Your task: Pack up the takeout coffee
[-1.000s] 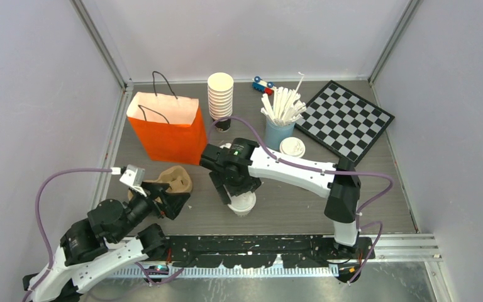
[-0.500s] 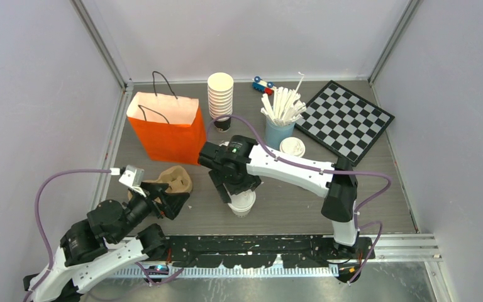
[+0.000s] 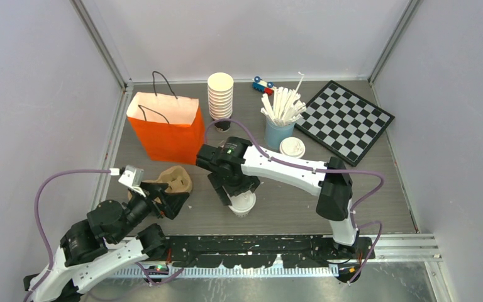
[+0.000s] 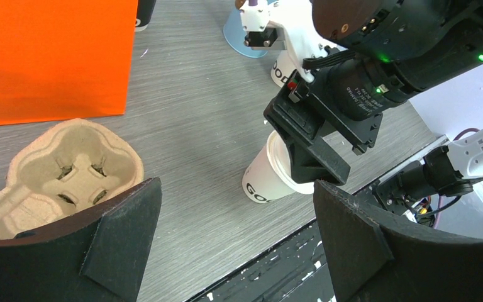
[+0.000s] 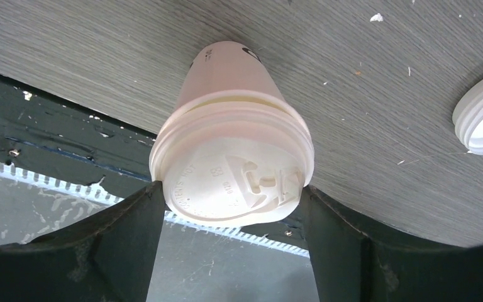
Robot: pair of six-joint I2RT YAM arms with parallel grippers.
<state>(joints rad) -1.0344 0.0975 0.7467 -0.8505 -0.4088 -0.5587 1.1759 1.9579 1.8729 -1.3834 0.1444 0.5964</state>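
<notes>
The right pincer point(image 5: 231, 189) is gripping a lidded coffee cup point(image 4: 264, 179) by its lid, upright at the desk's point(image 4: 195, 94) near edge, likely bound for the pulp cup carrier point(image 4: 69, 163), where the left pincer point(image 4: 236, 189) is hovering wide open.

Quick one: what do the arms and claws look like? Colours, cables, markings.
The left arm and right arm both have white links and black joints, and each carries a purple cable. The left claw and right claw have black wedge-shaped fingers. The right wrist shows a green light and a printed label.
</notes>
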